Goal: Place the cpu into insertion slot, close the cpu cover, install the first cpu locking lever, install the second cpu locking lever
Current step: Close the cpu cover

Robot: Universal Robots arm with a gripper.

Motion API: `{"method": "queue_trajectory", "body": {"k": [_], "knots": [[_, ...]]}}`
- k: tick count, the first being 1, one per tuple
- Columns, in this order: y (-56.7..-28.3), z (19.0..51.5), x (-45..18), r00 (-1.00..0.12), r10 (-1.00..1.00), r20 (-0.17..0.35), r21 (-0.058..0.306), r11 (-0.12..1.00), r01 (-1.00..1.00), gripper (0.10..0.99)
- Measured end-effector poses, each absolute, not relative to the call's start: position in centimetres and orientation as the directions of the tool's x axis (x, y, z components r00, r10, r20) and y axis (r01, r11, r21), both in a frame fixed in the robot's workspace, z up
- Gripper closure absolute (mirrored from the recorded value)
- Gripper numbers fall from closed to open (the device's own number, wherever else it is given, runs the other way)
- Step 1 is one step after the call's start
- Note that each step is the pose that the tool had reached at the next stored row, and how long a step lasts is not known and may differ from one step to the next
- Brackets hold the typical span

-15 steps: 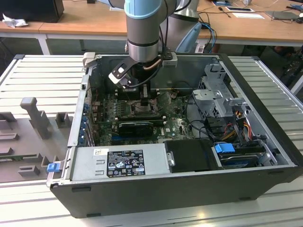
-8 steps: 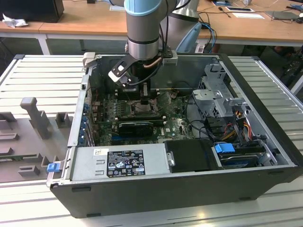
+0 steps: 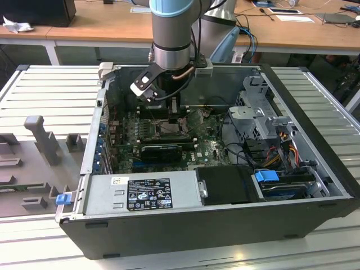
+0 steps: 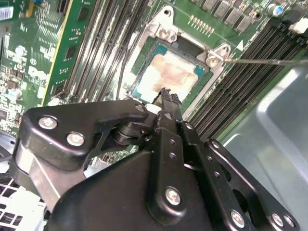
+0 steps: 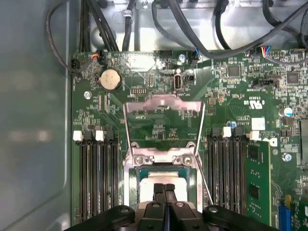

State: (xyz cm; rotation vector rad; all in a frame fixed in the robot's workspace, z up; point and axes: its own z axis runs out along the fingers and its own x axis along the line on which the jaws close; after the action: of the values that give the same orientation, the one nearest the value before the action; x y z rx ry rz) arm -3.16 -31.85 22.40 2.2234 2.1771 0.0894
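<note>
Above the insertion slot (image 5: 129,187), the gripper (image 5: 165,186) hangs closed on nothing, tips close to the seated cpu (image 4: 171,74); a skewed push could, I think, shift it.

The gripper (image 5: 164,186) hides part of the cpu (image 5: 147,190) in the first wrist view.

Wooden desks (image 3: 112,25) behind, ribbed grey worktable (image 3: 50,90) below

Soft, even light falls bright on the ribbed tabletop (image 3: 50,90) but leaves the open computer case (image 3: 197,230) dim and shadowed inside, while the cpu (image 4: 168,77) glares pale and the case wall (image 4: 269,120) shines softly.
</note>
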Motion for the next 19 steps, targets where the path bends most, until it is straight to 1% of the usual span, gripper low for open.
{"method": "queue_trajectory", "body": {"k": [6, 13, 19], "knots": [[-31.9, 22.5, -2.5, 0.021, 1.0, 0.022, 0.056, -0.022, 0.998, 0.98], [-31.9, 24.4, -2.5, 0.021, 1.0, 0.022, 0.056, -0.022, 0.998, 0.98], [-31.9, 24.6, -2.2, 0.021, 1.0, 0.022, 0.054, -0.022, 0.998, 0.98]]}}
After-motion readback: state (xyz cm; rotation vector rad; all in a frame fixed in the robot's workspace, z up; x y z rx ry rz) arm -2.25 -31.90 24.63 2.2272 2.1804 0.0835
